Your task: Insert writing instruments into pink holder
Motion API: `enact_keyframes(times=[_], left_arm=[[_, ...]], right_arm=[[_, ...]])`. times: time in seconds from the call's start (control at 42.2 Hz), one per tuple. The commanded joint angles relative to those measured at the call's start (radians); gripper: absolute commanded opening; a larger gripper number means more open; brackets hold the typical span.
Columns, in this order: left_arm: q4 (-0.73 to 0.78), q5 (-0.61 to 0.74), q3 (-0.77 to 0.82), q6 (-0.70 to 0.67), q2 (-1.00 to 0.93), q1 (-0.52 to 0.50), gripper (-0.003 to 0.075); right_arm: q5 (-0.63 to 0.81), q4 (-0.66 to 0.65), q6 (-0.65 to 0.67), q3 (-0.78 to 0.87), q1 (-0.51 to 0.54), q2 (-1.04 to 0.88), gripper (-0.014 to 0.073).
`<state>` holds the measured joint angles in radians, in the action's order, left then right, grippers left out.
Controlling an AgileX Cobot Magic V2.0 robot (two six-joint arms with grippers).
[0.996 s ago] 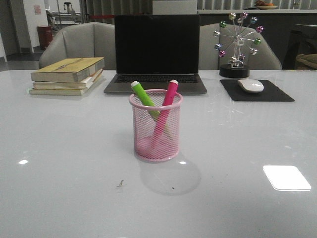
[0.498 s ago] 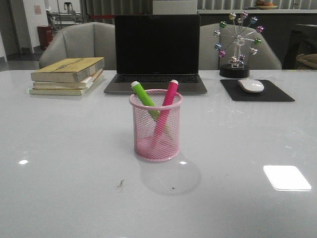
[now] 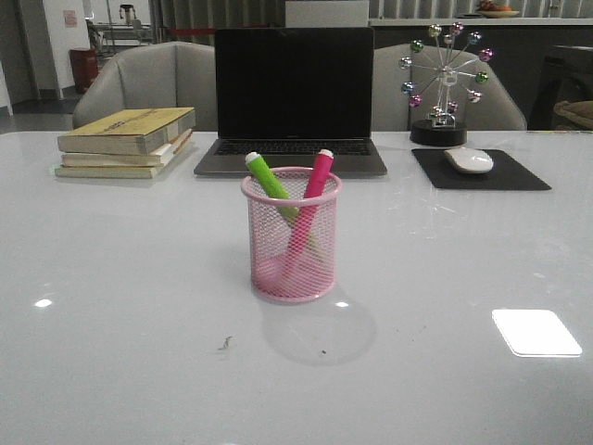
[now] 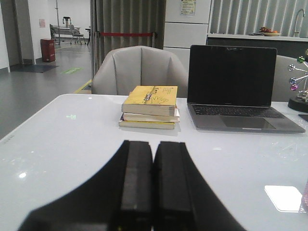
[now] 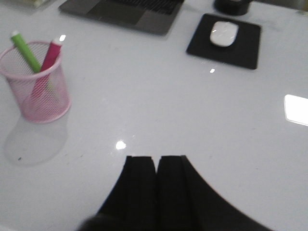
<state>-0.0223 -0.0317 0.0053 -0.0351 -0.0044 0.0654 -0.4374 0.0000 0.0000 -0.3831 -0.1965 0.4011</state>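
Pink holder [image 3: 292,236] stands upright on the white table [image 3: 111,306], in front of the laptop [image 3: 293,97], well apart from it. Both markers are inside the holder, leaning and crossing: green marker [image 3: 271,184] tilts toward the books' side, magenta marker [image 3: 310,199] tilts toward the mouse side, whitish ends sticking up above the rim. Left of the laptop, a stack of books [image 3: 128,141], yellow one on top. Right of the laptop, a black mousepad [image 3: 505,173] with a white mouse [image 3: 469,159] on it; behind that a ferris-wheel ornament [image 3: 443,83] on a dark base. Grey chairs [image 3: 148,82] behind the table. Left gripper [image 4: 153,185]: fingers pressed together, nothing between them, over bare table on the books' side of the laptop. Right gripper [image 5: 156,187]: fingers also together, empty, over bare table well apart from the holder [image 5: 37,85], which sits off to one side with both markers in it. Neither gripper shows in the front view.
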Motion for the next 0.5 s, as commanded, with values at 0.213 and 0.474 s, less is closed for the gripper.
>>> enact_keyframes(times=[0.213, 0.474], left_arm=[[-0.004, 0.091, 0.003, -0.001, -0.02, 0.006, 0.0091], [-0.004, 0.091, 0.003, -0.001, -0.02, 0.006, 0.0091]], right_arm=[[0.277, 0.065, -0.007, 0.303, 0.228, -0.38, 0.0057], [0.453, 0.114, -0.007, 0.407, 0.234, -0.432, 0.0057]])
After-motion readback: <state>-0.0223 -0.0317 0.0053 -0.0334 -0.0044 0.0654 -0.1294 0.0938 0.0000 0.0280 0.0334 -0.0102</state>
